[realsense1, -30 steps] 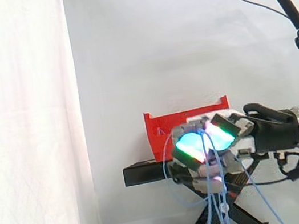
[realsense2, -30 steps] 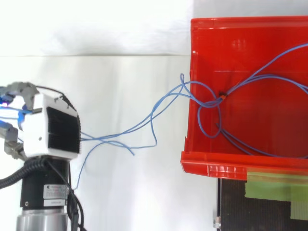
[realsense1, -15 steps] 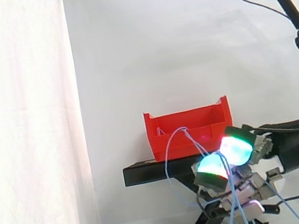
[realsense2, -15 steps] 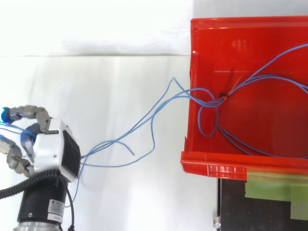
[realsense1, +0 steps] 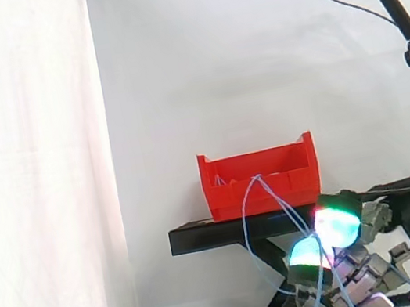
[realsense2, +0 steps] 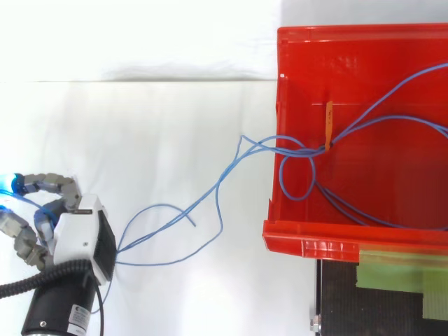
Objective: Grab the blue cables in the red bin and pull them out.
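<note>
The red bin (realsense2: pixel 308 234) sits on a black stand (realsense1: pixel 204 235). Behind it hangs a white curtain (realsense1: pixel 37 191).

The blue cables (realsense2: pixel 294 147) are partly in the bin and partly out. Inside the bin they make a loop and cross over each other. A small orange tag (realsense2: pixel 327 126) is right at the spot where they cross. More of the cables run off to the far side of the bin. From the loop the cables climb over the wall of the bin. Then they stretch across the open space to the hand (realsense2: pixel 78 234).

From the top, the hand is well apart from the bin, down in the corner. From the side, it is lower than the top of the stand. Its fingers are curled in. Its fingertips (realsense1: pixel 337 227) glow green and blue. The cables go down from the edge of the bin and pass between the glowing pads. I think the fingers are squeezed around the cables, but the very spot is hard to see. One loose end of cable curls in the air between the hand and the bin.

A strip of green tape (realsense2: pixel 392 273) is stuck on the stand just beside the bin.
</note>
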### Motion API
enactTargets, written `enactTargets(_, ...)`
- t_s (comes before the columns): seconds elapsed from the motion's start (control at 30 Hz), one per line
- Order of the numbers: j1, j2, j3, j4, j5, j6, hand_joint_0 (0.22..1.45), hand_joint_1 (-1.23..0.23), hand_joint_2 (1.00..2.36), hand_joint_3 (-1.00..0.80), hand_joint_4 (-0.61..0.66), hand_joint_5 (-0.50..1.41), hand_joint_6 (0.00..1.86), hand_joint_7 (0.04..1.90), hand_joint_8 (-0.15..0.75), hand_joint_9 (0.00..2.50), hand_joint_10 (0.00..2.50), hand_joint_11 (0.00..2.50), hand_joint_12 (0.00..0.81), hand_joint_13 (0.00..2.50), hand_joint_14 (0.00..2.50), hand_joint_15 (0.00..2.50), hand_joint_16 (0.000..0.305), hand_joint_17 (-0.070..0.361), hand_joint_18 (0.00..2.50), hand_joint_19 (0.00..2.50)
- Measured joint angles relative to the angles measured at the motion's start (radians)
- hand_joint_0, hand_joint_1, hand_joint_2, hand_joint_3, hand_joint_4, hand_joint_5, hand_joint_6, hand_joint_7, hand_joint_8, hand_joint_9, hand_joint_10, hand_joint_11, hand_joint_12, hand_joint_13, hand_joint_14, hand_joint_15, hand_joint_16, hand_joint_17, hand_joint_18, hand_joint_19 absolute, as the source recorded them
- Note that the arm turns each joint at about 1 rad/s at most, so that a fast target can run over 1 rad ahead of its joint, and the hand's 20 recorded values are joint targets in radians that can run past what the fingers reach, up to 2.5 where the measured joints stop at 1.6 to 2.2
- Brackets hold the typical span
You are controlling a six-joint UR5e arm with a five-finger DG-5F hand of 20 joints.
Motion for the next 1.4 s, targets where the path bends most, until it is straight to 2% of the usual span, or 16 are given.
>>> enactTargets(0.6, 0.004, 0.0, 0.0, -0.017, -0.004, -0.001, 0.75, -0.77, 1.0, -1.0, 0.09, 0.64, 0.79, 0.55, 0.249, 0.8, 2.5, 1.25, 0.344, 0.89, 2.15, 1.11, 0.048, 0.109, 0.98, 1.24)
enactTargets(0.8, 0.005, 0.0, 0.0, -0.016, -0.005, -0.002, 0.71, -0.73, 1.0, -1.0, 0.12, 0.64, 0.61, 0.59, 0.263, 0.79, 2.5, 1.22, 0.364, 0.89, 2.12, 1.1, 0.052, 0.118, 0.98, 1.23)
enactTargets(1.4, 0.005, 0.0, 0.0, 0.027, -0.004, -0.002, 0.67, -0.62, 1.0, -1.0, 0.16, 0.7, 0.49, 0.64, 0.282, 0.8, 2.5, 1.18, 0.393, 0.91, 2.05, 1.07, 0.058, 0.13, 0.98, 1.2)
